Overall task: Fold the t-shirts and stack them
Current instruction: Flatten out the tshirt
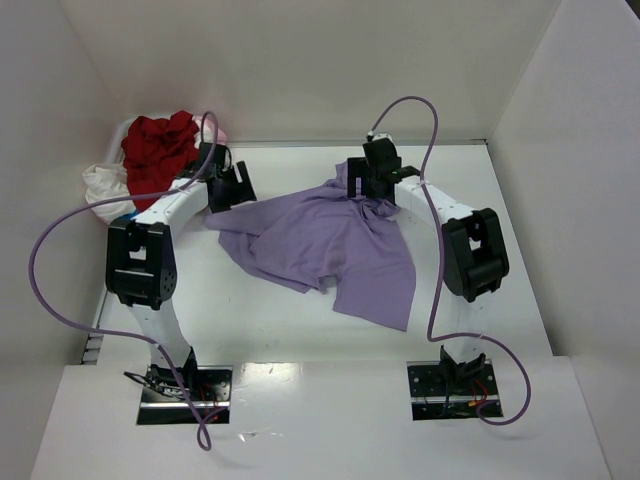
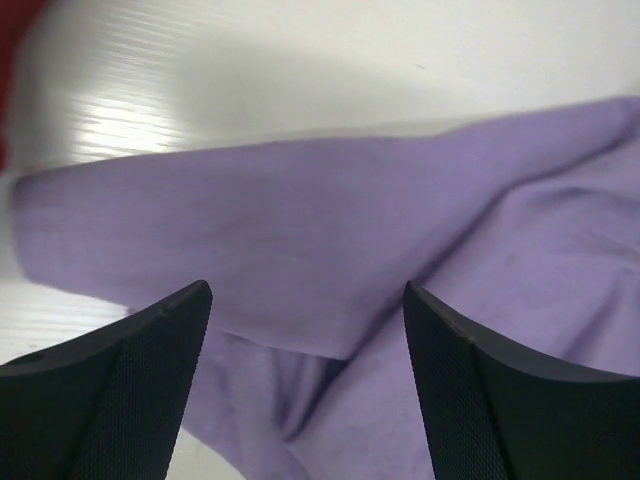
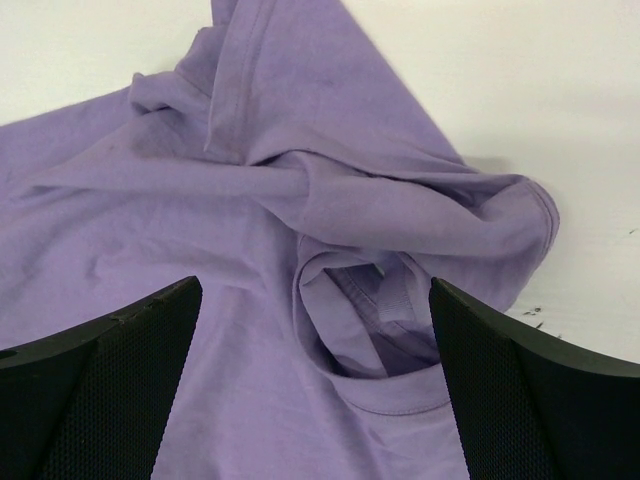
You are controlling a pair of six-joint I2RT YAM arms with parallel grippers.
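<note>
A lavender-purple t-shirt [image 1: 330, 245] lies crumpled and spread across the middle of the table. My left gripper [image 1: 232, 187] is open just above its left edge; the left wrist view shows folded purple cloth [image 2: 330, 240] between the wide-apart fingers [image 2: 120, 380]. My right gripper [image 1: 372, 172] is open above the shirt's far right part; the right wrist view shows the neck opening [image 3: 375, 330] between its fingers [image 3: 110, 390]. A bright red t-shirt [image 1: 158, 148] and a white one [image 1: 103, 186] lie heaped at the far left, with a bit of pale pink [image 1: 221, 134] behind.
White walls enclose the table on the left, back and right. The heap of shirts fills the far left corner beside my left arm [image 1: 142, 262]. Purple cables [image 1: 60, 270] loop from both arms. A red edge shows in the left wrist view [image 2: 8, 70].
</note>
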